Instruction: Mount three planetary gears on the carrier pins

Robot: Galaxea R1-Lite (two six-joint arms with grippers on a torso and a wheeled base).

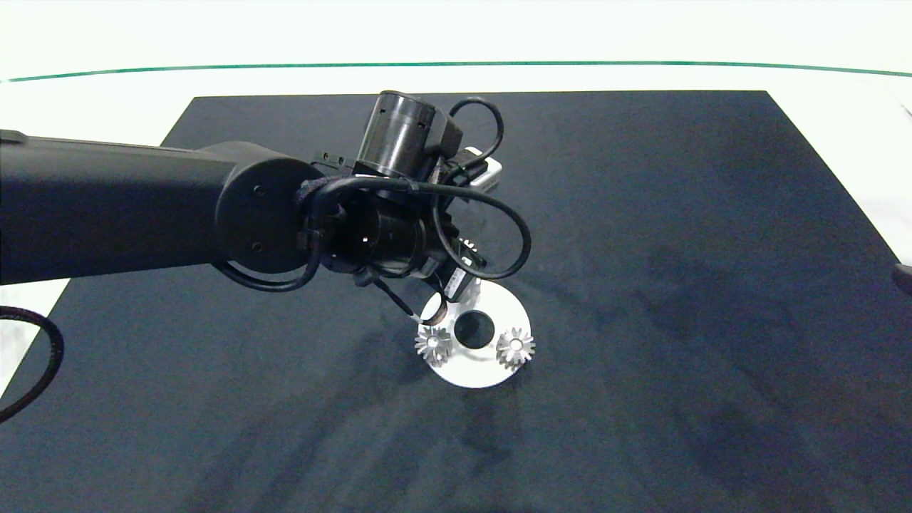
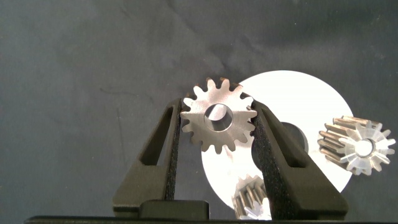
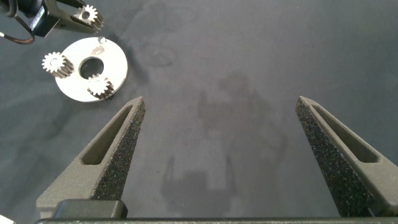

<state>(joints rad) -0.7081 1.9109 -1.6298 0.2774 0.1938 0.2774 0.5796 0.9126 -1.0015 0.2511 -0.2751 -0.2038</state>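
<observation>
Above the white disc (image 2: 298, 99): third gear (image 2: 217, 122) clamped in left gripper (image 2: 217, 130), free pin (image 3: 101, 41) just below; right gripper (image 3: 221, 155) released, well apart.

Your left arm (image 1: 114, 206) reaches in, its gripper (image 2: 217, 124) squeezed on a gear (image 2: 218, 122). Your right gripper (image 3: 217, 155) waits wide open, well apart.

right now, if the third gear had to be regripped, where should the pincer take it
By the toothed rim, as the left pincer holds the third gear now: pads on opposite teeth, bore left open for the free pin. Come from above; the white disc blocks below.
</observation>
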